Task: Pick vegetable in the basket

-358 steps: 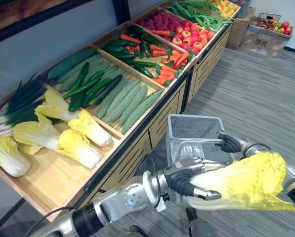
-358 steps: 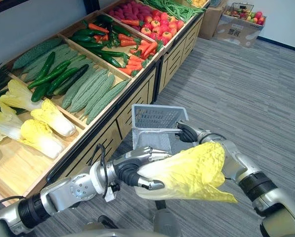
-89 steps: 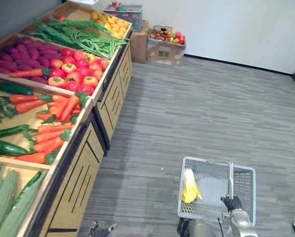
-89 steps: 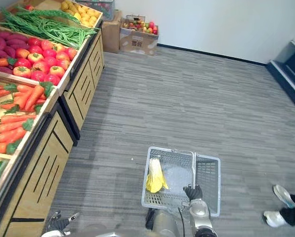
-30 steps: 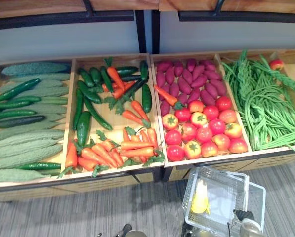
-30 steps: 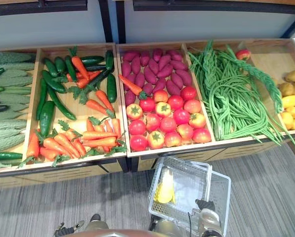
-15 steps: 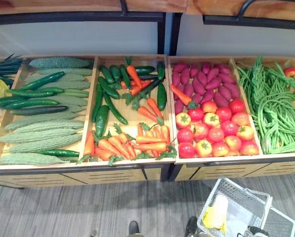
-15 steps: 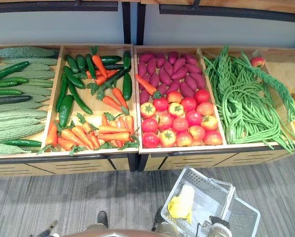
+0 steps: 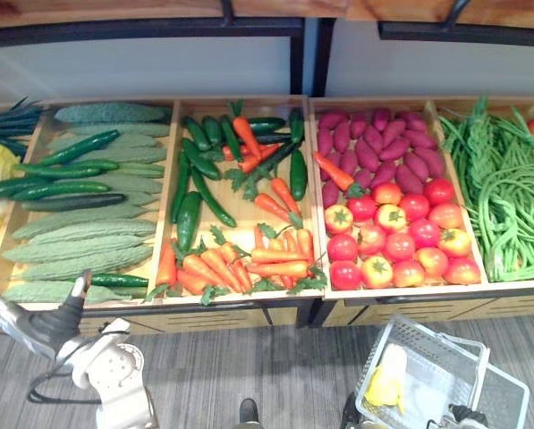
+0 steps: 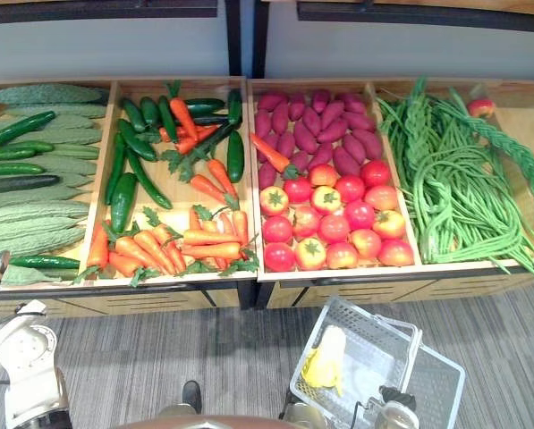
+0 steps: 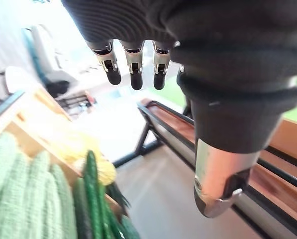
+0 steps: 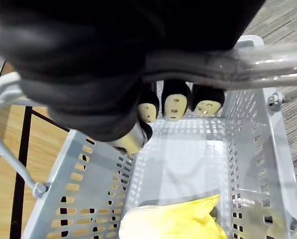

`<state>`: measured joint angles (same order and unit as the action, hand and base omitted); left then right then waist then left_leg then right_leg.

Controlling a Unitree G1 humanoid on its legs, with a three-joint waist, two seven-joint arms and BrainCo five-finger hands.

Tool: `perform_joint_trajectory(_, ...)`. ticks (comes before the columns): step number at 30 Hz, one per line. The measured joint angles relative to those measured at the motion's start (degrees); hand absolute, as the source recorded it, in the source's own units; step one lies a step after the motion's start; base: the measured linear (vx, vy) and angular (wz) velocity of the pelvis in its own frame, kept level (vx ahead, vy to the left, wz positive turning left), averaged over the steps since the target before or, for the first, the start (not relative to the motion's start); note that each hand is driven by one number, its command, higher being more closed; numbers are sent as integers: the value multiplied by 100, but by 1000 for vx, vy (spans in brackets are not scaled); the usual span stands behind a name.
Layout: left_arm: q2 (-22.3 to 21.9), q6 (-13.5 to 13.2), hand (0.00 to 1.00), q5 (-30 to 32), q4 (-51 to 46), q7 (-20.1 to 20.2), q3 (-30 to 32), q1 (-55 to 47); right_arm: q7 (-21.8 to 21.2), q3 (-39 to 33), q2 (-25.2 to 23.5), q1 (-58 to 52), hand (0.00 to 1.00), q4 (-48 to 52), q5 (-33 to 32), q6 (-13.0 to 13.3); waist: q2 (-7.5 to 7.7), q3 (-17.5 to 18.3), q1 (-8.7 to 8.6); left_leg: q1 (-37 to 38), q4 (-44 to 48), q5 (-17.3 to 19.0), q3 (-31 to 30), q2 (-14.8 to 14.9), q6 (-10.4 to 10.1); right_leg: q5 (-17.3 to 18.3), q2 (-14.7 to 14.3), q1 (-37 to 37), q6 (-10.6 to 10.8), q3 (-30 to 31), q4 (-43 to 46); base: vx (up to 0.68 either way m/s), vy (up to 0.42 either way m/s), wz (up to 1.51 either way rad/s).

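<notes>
Wooden shelf (image 10: 338,290) lies at 12 o'clock; right hand (image 12: 174,102) grips the basket handle (image 12: 267,55), left hand (image 9: 63,315) hangs wide; I should reach carrots (image 10: 159,246) slowly.

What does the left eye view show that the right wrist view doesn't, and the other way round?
The left eye view has wooden display bins of green cucumbers, orange carrots, red tomatoes and green string beans, with the open left hand before the cucumbers. The right wrist view shows how the right hand curls round the plastic handle of the pale grey slotted basket. Both share that basket and the yellow leafy cabbage lying in it.
</notes>
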<state>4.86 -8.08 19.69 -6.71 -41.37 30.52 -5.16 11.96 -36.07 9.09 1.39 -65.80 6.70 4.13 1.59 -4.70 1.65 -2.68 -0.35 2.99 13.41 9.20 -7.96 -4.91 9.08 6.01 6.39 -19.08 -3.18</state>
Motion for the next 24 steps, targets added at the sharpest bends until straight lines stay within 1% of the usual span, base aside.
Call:
perform_joint_trajectory(1, 184, -40, 0, 189, -47, 61, -195, -27, -5, 138, 6, -47, 100, 80, 2, 13, -3, 1, -12, -10, 110, 87, 84, 10, 15, 0, -2, 49, 0, 115, 27, -51, -2, -36)
perform_joint_trajectory(2, 274, -66, 0, 203, -90, 118, -277, -49, -5, 180, 9, -54, 100, 99, 1, 15, -1, 0, -19, -12, 135, 107, 126, 13, 4, -2, -4, 73, 3, 166, 36, -61, -4, -42)
perform_joint_trajectory(4, 786, -208, 0, 427, -152, 406, -658, -162, -12, 345, 37, -119, 100, 224, 1, 26, 1, 1, -48, -5, 195, 154, 269, 14, 8, -24, -8, 146, 34, 334, 39, -41, -7, -32)
perform_joint_trajectory(5, 941, -265, 0, 441, -127, 476, -746, -177, -13, 366, 51, -113, 100, 240, 1, 23, 0, 1, -55, -5, 199, 160, 316, 12, 13, -49, -10, 177, 25, 374, 39, -32, -7, -28)
perform_joint_trajectory(7, 1474, -433, 0, 605, 110, 838, -863, -172, -59, 556, 137, -98, 100, 335, 7, 23, -5, 2, -166, -8, 198, 163, 397, -3, 17, -88, -5, 234, 19, 463, 27, -22, -5, -23)
perform_joint_trajectory(8, 1710, -495, 0, 632, 283, 991, -930, -140, -85, 571, 153, -103, 100, 396, 10, 22, -5, 2, -180, 6, 199, 172, 462, -4, 23, -99, -10, 260, 14, 525, 28, -14, -6, -26)
perform_joint_trajectory(9, 2019, -537, 0, 633, 568, 1141, -1076, -78, -101, 633, 202, -103, 100, 448, 15, 22, -10, -2, -196, 13, 199, 181, 530, -13, 31, -123, -10, 294, 15, 597, 19, -8, -4, -24)
perform_joint_trajectory(10, 2148, -544, 0, 634, 716, 1223, -1167, -40, -110, 709, 247, -103, 100, 449, 15, 22, -14, -4, -221, 12, 199, 184, 547, -22, 37, -134, -4, 302, 13, 613, 12, -9, -1, -32)
perform_joint_trajectory(11, 2508, -559, 0, 638, 1122, 1494, -1449, 60, -133, 816, 346, -77, 100, 463, 21, 22, -14, -4, -252, 27, 199, 200, 654, -43, 56, -164, 2, 357, 15, 711, 4, -6, 2, -21)
perform_joint_trajectory(12, 2560, -565, 0, 645, 1180, 1543, -1497, 72, -133, 828, 359, -70, 100, 467, 21, 22, -15, -4, -262, 26, 199, 202, 667, -47, 58, -172, 5, 367, 17, 724, 3, -7, 4, -23)
perform_joint_trajectory(14, 2931, -575, 0, 777, 1527, 1850, -1857, 201, -141, 965, 451, -46, 100, 467, 23, 23, -22, -9, -312, 15, 199, 206, 721, -74, 64, -235, 14, 386, 7, 785, -72, -7, 2, -16)
perform_joint_trajectory(16, 3164, -595, 0, 893, 1772, 2052, -2207, 399, -142, 1000, 518, -18, 100, 468, 99, 22, -41, -21, -309, 8, 200, 215, 804, -100, 73, -282, 23, 440, 14, 882, -106, -13, -2, -20)
perform_joint_trajectory(19, 3232, -643, 0, 1082, 1991, 2267, -2487, 677, -141, 1017, 603, 11, 100, 470, 189, 22, -109, -68, -330, -2, 200, 215, 815, -123, 73, -298, 38, 473, 21, 926, -106, -17, -4, -7)
perform_joint_trajectory(24, 3436, -708, 0, 1191, 2186, 2423, -2960, 958, -133, 1190, 731, 73, 100, 492, 215, 22, -181, -156, -335, -7, 200, 219, 810, -126, 69, -304, 38, 490, 27, 936, -108, -4, -2, -1)
